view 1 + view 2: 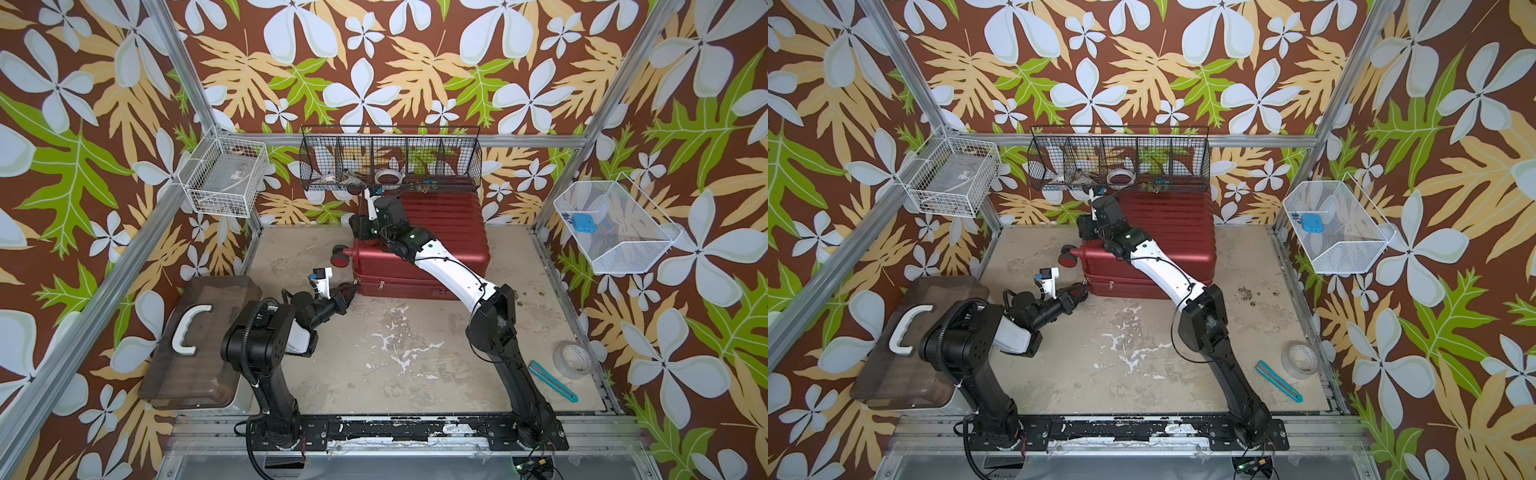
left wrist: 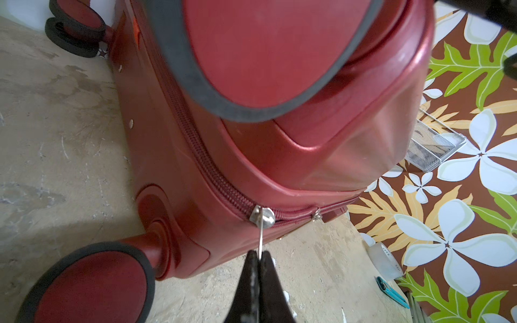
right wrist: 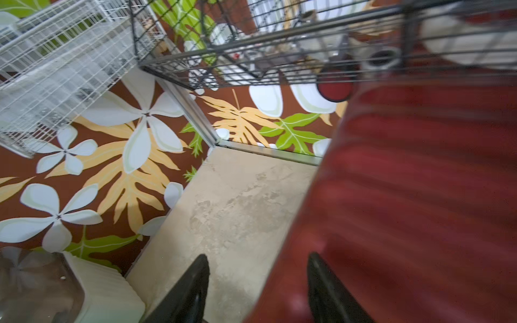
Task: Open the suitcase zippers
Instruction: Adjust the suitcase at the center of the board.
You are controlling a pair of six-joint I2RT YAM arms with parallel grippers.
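Both top views: the glossy, ribbed dark-red suitcase (image 1: 449,232) (image 1: 1175,224) lies flat at the far middle of the mottled table (image 1: 374,353). The left arm is folded low, with the left gripper (image 1: 353,286) at the near-left corner. The right arm stretches across the shell, with the right gripper (image 1: 358,224) at the far-left edge.

Left wrist view: a toothed zipper band (image 2: 212,173), two metal sliders, three rubber-rimmed wheels. The fingers (image 2: 249,279) are pinched tight on the thin pull tab (image 2: 261,237).

Right wrist view: the jaws stand apart and straddle the shell's edge, gripping nothing.
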